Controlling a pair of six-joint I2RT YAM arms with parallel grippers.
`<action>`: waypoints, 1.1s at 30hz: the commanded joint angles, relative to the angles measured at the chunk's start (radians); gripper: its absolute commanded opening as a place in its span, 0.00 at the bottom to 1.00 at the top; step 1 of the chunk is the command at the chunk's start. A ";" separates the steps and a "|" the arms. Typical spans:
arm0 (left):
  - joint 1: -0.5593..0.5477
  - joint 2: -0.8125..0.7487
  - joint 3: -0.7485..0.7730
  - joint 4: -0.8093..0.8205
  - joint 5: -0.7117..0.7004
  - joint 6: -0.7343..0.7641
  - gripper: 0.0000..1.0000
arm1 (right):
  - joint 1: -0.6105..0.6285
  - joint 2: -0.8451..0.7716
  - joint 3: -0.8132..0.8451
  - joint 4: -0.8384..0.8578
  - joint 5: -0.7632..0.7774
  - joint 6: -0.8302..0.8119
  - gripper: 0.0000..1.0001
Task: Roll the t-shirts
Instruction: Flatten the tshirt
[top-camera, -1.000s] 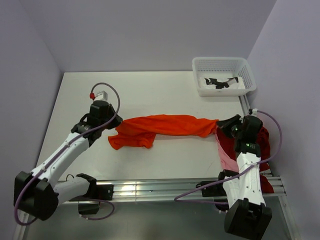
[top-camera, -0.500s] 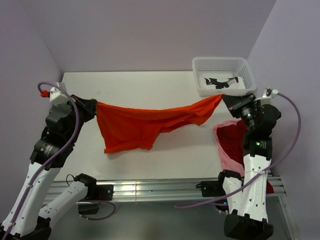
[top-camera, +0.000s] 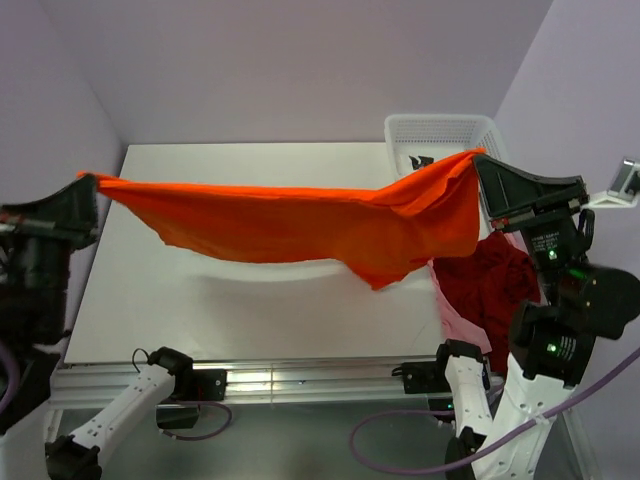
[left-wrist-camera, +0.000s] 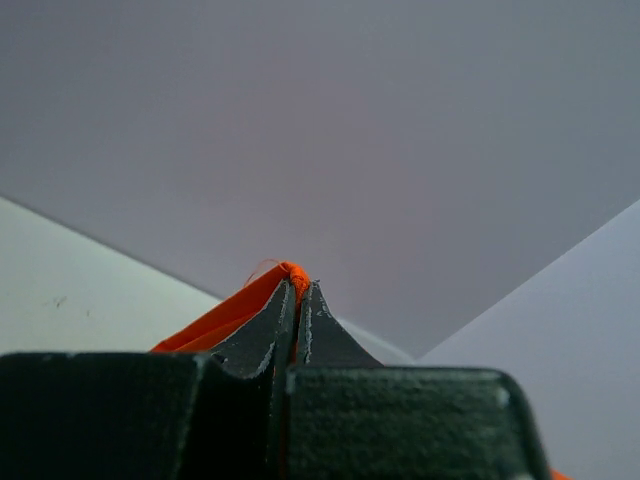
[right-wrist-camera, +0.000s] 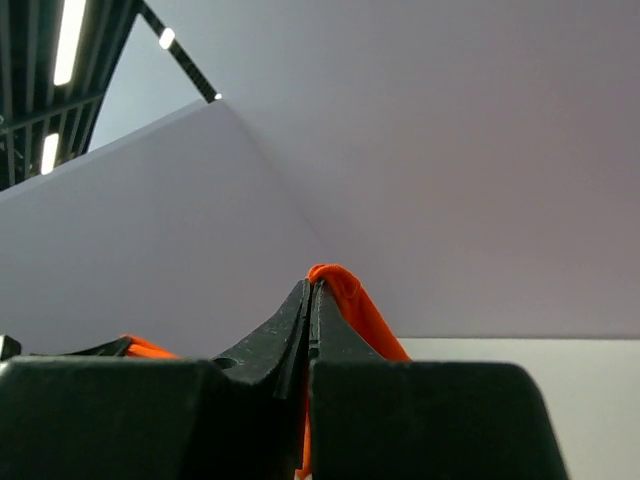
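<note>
An orange t-shirt (top-camera: 300, 225) hangs stretched in the air high above the white table (top-camera: 150, 290), held at both ends. My left gripper (top-camera: 88, 182) is shut on its left corner, and orange cloth (left-wrist-camera: 285, 275) pokes out past the closed tips. My right gripper (top-camera: 478, 158) is shut on the right corner, with an orange fold (right-wrist-camera: 345, 290) beside its tips. The shirt's lower edge sags toward the middle right. A dark red t-shirt (top-camera: 495, 285) lies heaped on a pale pink one (top-camera: 448, 312) at the table's right edge.
A white mesh basket (top-camera: 440, 132) with black and white items stands at the back right, partly behind the raised orange cloth. Lilac walls close in the table on three sides. A metal rail (top-camera: 300, 380) runs along the near edge.
Both arms have risen and spread apart, lifting the orange t-shirt off the table. It went from a bunched strip on the surface to a taut sheet hanging in the air.
</note>
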 joint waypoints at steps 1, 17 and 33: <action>0.004 -0.067 -0.011 0.077 -0.058 0.041 0.00 | 0.001 -0.041 -0.004 0.091 0.023 0.009 0.00; 0.004 0.278 0.091 0.066 -0.126 -0.022 0.01 | 0.097 0.231 0.078 0.156 0.042 0.004 0.00; 0.527 0.550 0.288 0.161 0.489 -0.117 0.00 | 0.256 0.620 0.434 0.246 0.101 -0.010 0.00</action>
